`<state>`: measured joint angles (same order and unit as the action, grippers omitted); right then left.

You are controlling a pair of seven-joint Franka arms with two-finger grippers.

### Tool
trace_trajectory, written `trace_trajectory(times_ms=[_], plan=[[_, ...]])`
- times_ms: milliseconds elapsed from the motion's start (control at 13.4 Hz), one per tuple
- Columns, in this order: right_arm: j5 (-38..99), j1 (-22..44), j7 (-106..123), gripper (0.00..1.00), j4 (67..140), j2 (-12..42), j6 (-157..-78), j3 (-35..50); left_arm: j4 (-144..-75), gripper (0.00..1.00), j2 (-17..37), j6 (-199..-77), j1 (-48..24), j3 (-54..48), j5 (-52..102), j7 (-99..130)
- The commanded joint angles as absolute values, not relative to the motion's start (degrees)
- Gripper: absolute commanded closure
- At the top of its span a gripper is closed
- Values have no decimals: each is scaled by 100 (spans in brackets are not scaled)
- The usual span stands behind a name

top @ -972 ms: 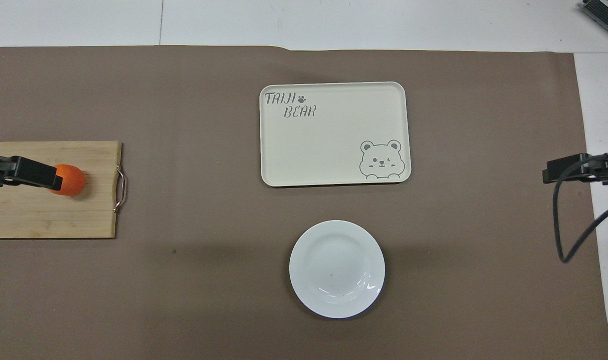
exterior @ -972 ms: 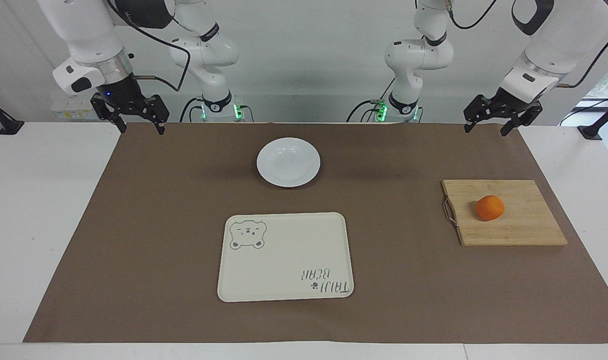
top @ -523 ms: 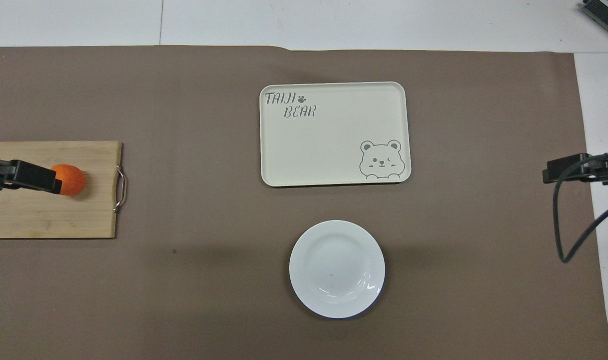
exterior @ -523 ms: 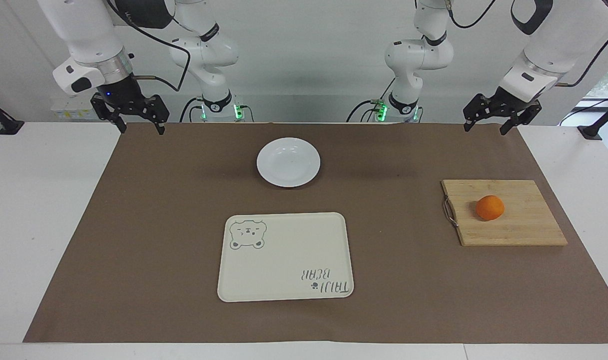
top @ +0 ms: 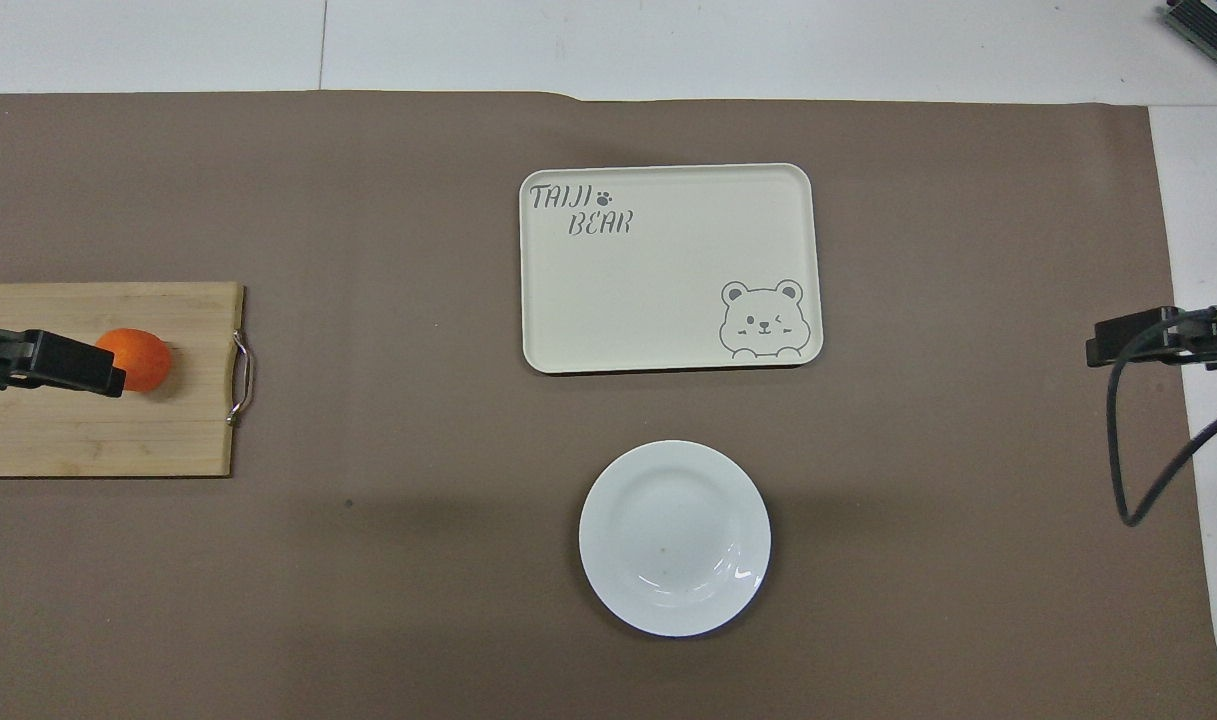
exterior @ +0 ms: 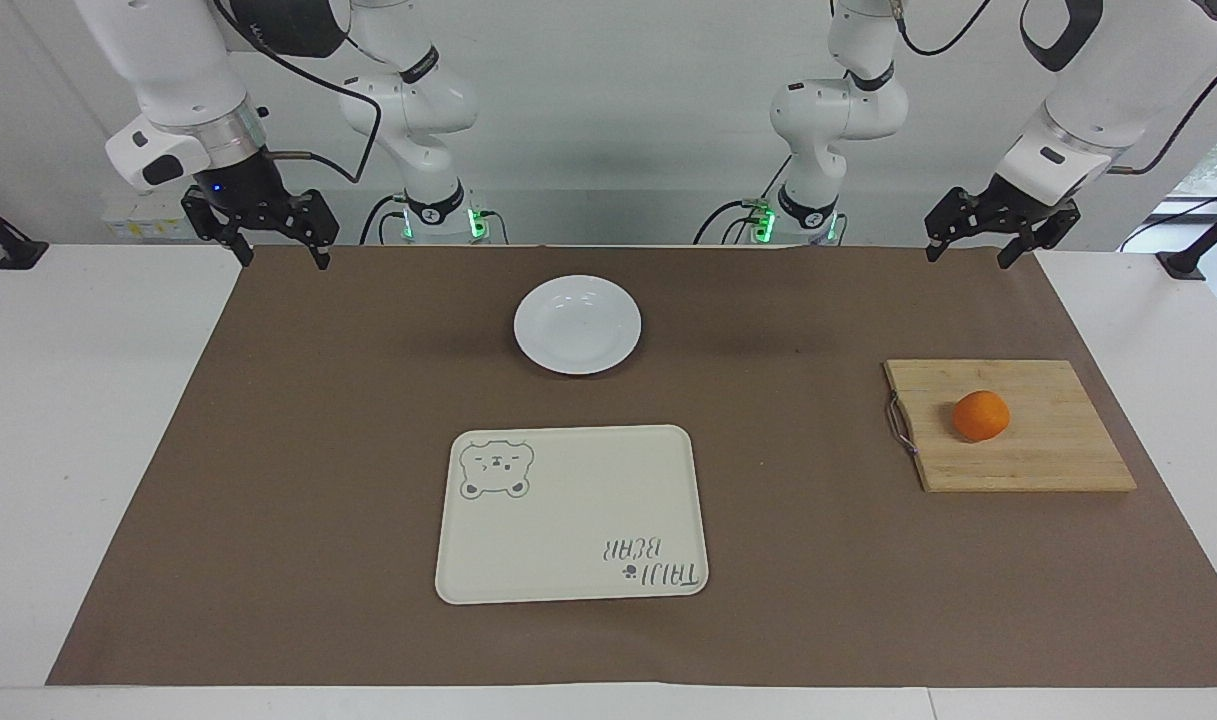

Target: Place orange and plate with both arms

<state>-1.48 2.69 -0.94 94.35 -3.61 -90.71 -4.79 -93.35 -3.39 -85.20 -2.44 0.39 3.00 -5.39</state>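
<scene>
The right arm's fingers [exterior: 240, 250] hang spread apart above the side edge of the brown mat [exterior: 318, 450] at their own end of the desk [exterior: 88, 400], and nothing about them has changed over the last second; this arm waits. The plate [exterior: 577, 325] lies empty and untouched, well apart from both pairs of fingers, roughly midway between them and a little nearer my side of the mat. The cream bear tray [exterior: 571, 515] sits farther out, with nothing on it.

The orange [exterior: 981, 415] rests on the wooden cutting board [exterior: 1048, 460], well below and out from the left arm's fingers [exterior: 1005, 255], which are also spread and hold nothing. These are the only thing that has moved: they have drifted a little downward and toward the middle of the desk (a small shift, not a clear reach). So I judge the task barely begun, with the left arm just starting out and the orange as its likely first pick.

From overhead, the left fingers overlap one edge of the orange, though the facing view shows them high above it. That view also cuts off the board's outer end and shows only a stub of the right fingers at the frame's edge. Both arms' upper links run out of frame.
</scene>
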Motion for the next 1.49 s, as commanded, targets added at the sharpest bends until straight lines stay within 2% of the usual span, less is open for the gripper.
trace_trajectory(times_ms=[0,374,972,1420], plan=[[-97,220,-97,0,9413,-369,-9000,-457,-9606,0,-545,-8622,-185,61,185,-650],[-97,220,-97,0,9413,-369,-8991,-448,-10045,0,-510,-9210,105,105,185,-1185],[-105,220,-97,0,9413,-369,-9000,-457,-11468,0,-317,-11221,808,105,185,-2468],[-105,220,-97,0,9413,-369,-9000,-448,-11663,0,657,-12347,861,105,185,-2593]])
